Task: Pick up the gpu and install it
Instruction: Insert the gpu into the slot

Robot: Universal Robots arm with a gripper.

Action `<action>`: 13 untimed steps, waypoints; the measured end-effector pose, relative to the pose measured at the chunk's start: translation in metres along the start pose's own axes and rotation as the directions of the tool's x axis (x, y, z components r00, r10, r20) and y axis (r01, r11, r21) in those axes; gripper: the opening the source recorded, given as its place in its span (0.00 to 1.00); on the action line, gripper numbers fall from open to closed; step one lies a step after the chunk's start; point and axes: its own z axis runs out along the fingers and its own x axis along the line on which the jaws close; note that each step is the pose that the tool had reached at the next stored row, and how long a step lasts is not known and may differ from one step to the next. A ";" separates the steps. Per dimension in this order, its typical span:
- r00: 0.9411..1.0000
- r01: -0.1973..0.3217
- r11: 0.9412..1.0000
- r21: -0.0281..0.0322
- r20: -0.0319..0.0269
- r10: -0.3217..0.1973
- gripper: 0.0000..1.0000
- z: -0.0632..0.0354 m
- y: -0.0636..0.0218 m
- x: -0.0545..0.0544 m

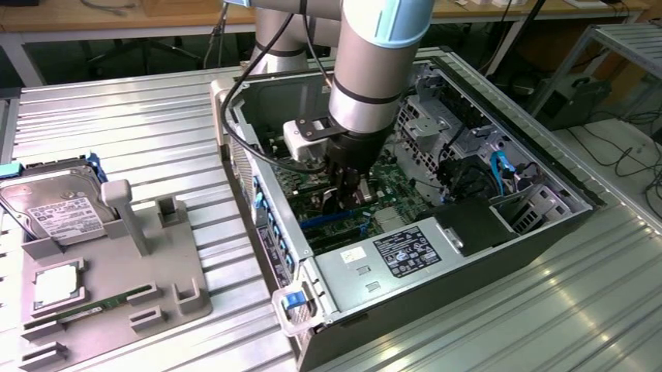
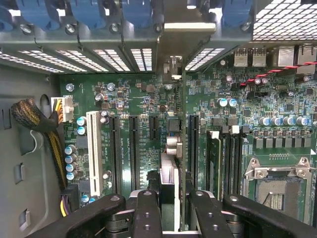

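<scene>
- We see the gripper [image 2: 171, 208] clamped on the gpu [image 2: 171, 148], its fingers [image 2: 147, 213] pressing either side of the thin card.
- The card stands on edge over the motherboard [image 2: 237, 124], its bracket end up against the case's rear slots.
- In the exterior view, the gripper [image 1: 346, 203] reaches down into the open computer case [image 1: 455, 271].
- A grey tray [image 1: 135, 271] with a hard drive [image 1: 57, 209] sits on the exterior view's left of that case.

Ribbed metal tabletop [image 1: 135, 116] underfoot, brightly lit; wooden desks [image 1: 104, 19] along 12 o'clock; grey metal frame [image 1: 621, 46] at 2 o'clock; loose cables [image 1: 631, 155] on pale floor.
</scene>
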 end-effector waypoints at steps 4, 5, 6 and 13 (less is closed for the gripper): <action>1.000 -0.001 1.000 0.000 0.020 0.001 0.28 0.0001 -0.0001 0.000; 1.000 0.000 1.000 0.000 0.020 0.000 0.28 0.0001 0.0002 0.000; 1.000 0.000 1.000 0.000 0.020 0.000 0.28 0.0002 0.0005 0.000; 1.000 0.000 1.000 0.000 0.020 0.000 0.28 0.0022 0.0017 0.000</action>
